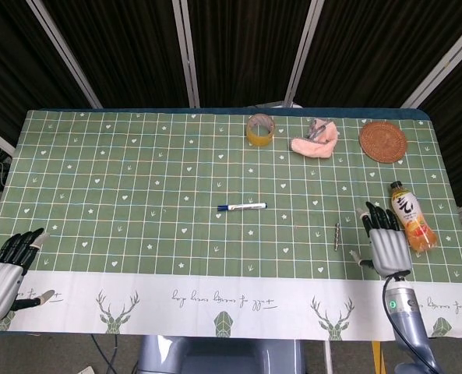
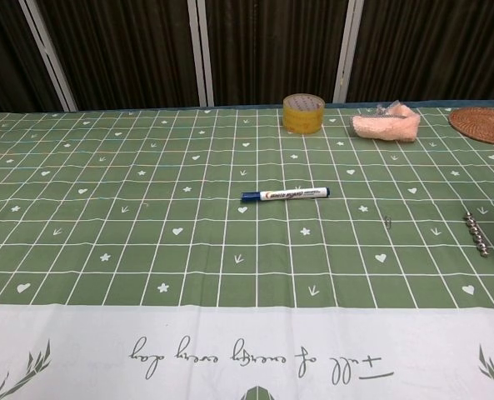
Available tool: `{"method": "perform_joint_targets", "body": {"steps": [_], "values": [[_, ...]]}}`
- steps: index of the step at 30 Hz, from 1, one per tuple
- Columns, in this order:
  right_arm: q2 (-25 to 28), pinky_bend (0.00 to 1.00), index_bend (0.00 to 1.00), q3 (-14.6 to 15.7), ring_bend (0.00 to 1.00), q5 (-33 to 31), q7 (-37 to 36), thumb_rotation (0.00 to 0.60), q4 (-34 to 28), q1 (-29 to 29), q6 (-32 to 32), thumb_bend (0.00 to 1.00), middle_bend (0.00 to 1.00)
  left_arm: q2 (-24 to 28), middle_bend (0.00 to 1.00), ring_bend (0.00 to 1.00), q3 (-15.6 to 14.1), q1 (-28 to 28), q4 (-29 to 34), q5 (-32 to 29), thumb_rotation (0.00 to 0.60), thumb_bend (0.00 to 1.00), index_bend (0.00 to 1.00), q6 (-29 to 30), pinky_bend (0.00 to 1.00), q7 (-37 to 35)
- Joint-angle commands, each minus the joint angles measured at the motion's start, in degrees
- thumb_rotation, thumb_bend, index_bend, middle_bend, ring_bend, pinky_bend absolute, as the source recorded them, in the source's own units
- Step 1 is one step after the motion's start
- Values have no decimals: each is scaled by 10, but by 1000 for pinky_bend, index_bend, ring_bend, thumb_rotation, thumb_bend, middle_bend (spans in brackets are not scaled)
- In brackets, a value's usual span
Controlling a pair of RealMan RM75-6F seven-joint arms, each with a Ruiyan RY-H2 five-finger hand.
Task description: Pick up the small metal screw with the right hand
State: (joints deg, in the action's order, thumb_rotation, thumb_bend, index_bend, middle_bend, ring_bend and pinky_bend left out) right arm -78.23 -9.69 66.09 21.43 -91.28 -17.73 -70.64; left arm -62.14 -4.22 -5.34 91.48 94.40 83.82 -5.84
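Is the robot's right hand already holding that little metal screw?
No: in the head view the screw lies on the tablecloth, apart from the open right hand beside it.

a blue marker (image 1: pixel 241 207) is seen mid-surface; tape roll (image 1: pixel 260 129), pink cloth (image 1: pixel 315 143), woven coaster (image 1: pixel 383 141) and bottle (image 1: pixel 410 216) are set apart.

On the green tablecloth (image 2: pixel 105 208) a marker (image 2: pixel 285 195) lies in the middle, with a tape roll (image 2: pixel 304 113) at twelve o'clock and a screw (image 2: pixel 476 233) at three o'clock.
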Motion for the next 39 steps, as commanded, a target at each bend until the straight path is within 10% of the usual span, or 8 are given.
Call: {"method": "perform_joint_targets", "body": {"steps": [1, 39], "values": [[-20, 0, 105, -9, 0, -24, 14, 600, 31, -16, 18, 135, 0, 1, 0, 0, 0, -1, 0, -1, 600, 35, 0, -2, 0, -3], [-122, 0, 106, -15, 0, -82, 6, 600, 184, -63, 76, 134, 0, 11, 0, 0, -2, -7, 10, -13, 600, 36, 0, -23, 0, -22]]}}
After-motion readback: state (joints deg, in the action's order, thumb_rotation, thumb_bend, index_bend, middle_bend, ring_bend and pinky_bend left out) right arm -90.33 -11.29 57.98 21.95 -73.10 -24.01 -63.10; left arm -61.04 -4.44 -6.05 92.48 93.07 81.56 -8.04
